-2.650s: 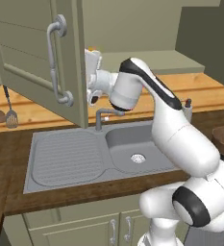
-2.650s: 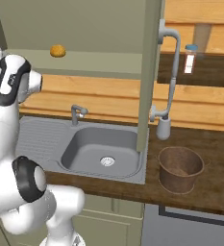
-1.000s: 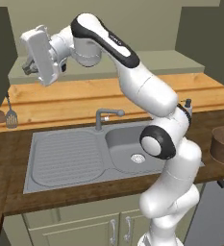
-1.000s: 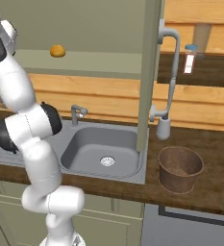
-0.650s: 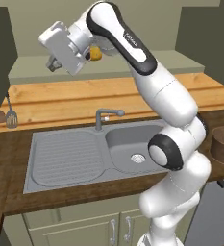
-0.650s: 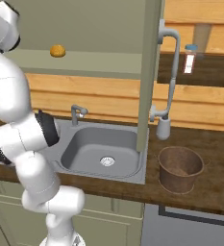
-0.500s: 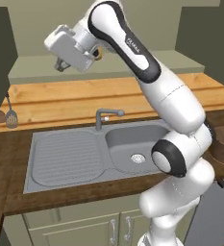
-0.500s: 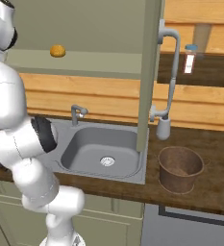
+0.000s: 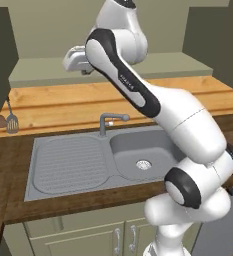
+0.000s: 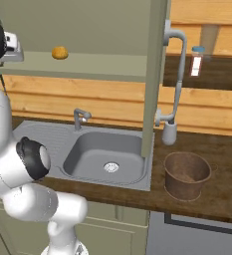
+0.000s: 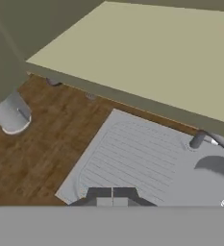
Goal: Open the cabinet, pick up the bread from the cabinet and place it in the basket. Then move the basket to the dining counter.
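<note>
One step done: cabinet [image 10: 155, 74] open, bread [image 10: 59, 53] at eleven o'clock, clenched empty gripper [image 11: 112, 194], basket [image 10: 187, 175] waiting.

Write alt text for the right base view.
An open cabinet shelf holds a small golden bread, with the robot's hand at its left end. Below are a grey sink and a brown basket on the dark wood counter.

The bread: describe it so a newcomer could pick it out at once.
Find the open sage-green wall cabinet above the grey steel sink. On its pale shelf sits the bread, a small rounded golden-orange bun. It is the lone item there, far smaller than the brown bucket-shaped basket on the counter.
</note>
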